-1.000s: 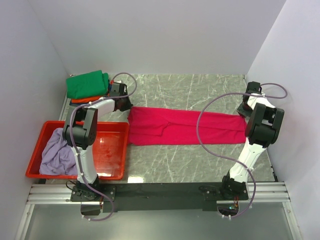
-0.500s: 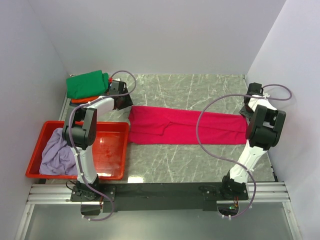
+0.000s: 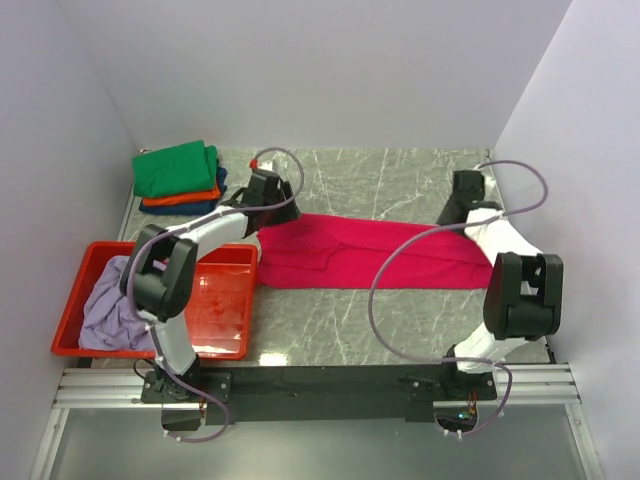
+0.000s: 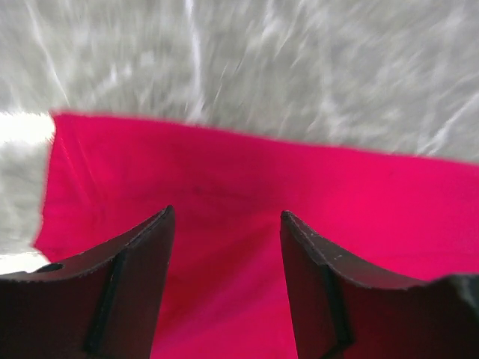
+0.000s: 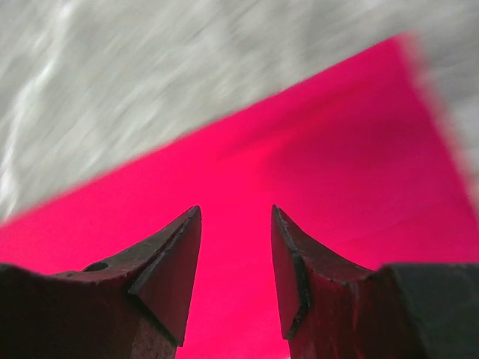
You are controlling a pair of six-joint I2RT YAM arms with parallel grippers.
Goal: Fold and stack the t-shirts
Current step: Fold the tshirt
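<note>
A: How do things lie on the table point(image 3: 400, 175)?
B: The crimson-pink t-shirt point(image 3: 370, 255) lies flat mid-table as a long band running from 9 to 3 o'clock. I judge the lengthwise fold made and the crosswise one due. The tray point(image 3: 215, 300) sits at 8 o'clock with the lavender t-shirt point(image 3: 110, 310) in it. At 10 o'clock the green t-shirt point(image 3: 175, 170) tops the orange t-shirt point(image 3: 180, 198) and the dark blue t-shirt point(image 3: 190, 208).
A: And the grippers?
B: The left gripper point(image 4: 224, 217) hangs over the band's 9 o'clock end and the right gripper point(image 5: 236, 213) over its 3 o'clock end. Both have jaws apart with nothing between them. The wrist views are blurred, but the tips are clear of the cloth.
A: Next?
B: Probably pinch one end, carry it over onto the other with edges matched, then move the packet to the stack
</note>
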